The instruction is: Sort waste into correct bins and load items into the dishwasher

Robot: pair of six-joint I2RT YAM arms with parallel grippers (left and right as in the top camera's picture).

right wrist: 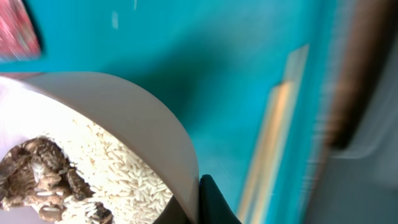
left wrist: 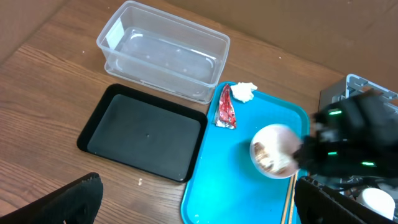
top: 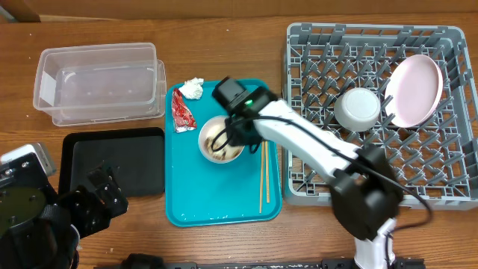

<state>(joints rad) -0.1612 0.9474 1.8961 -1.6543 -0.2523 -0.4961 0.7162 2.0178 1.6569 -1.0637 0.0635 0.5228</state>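
We judge the bowl (top: 221, 140) at frame centre stiff, light, its rice (right wrist: 127, 171) loose; take its rim. Right gripper (top: 231, 133) is at that rim, pinch unclear; left gripper (left wrist: 205, 205) spread

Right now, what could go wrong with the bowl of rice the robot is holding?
The right gripper pinches only the rim of the small bowl, so it might slip. It holds rice and brown scraps; tipping could spill them on the teal tray. The chopsticks lie close beside and could get knocked.
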